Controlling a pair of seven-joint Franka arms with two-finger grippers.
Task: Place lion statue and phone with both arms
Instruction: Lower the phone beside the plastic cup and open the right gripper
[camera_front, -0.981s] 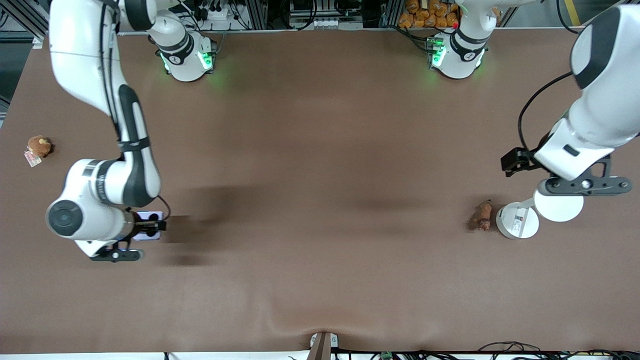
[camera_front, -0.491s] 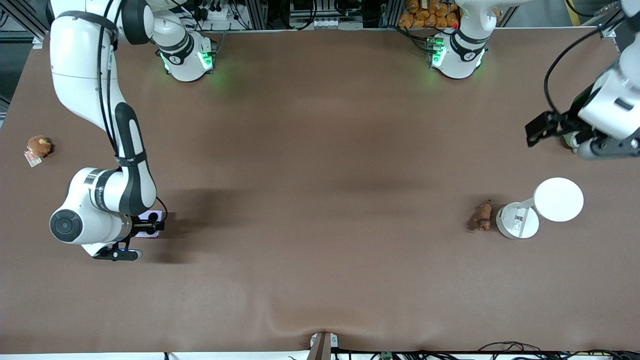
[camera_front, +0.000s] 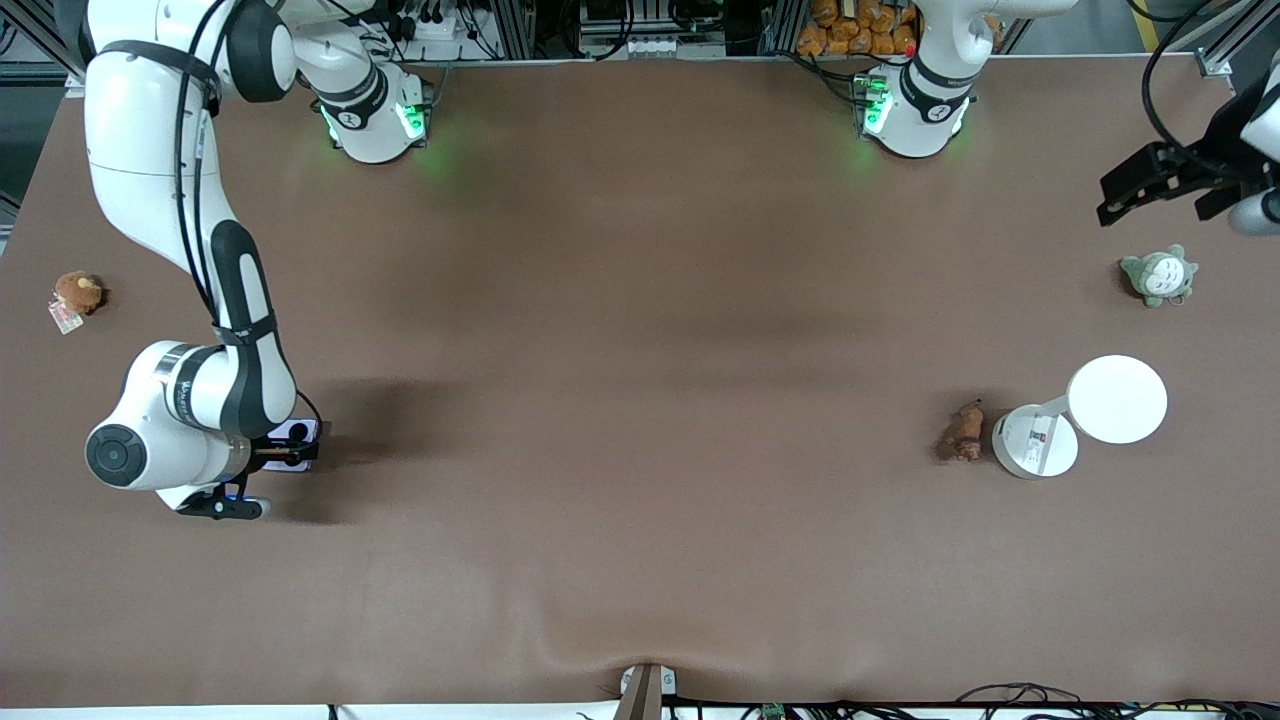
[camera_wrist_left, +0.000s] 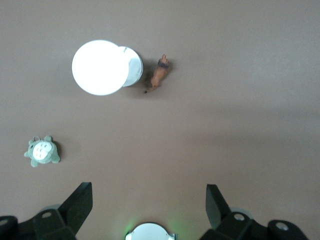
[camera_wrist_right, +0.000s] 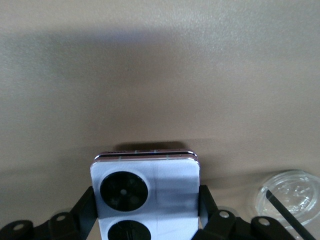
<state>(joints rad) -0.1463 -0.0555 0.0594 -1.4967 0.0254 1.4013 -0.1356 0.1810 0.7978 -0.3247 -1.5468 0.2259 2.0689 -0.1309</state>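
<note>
The lion statue, tiny and orange-brown, lies on the brown table next to a white lamp's base; it also shows in the left wrist view. My left gripper is open and empty, high over the left arm's end of the table and well away from the lion. The pale lavender phone with two black camera circles sits between my right gripper's fingers, low at the table. My right gripper is shut on the phone at the right arm's end.
A white lamp with round head and round base stands beside the lion. A grey-green plush lies farther from the front camera than the lamp. A brown plush with a tag lies at the right arm's table edge.
My left arm rose and drew away from the lamp and lion toward its base side, uncovering the grey-green plush. My right arm shifted slightly with the phone.
</note>
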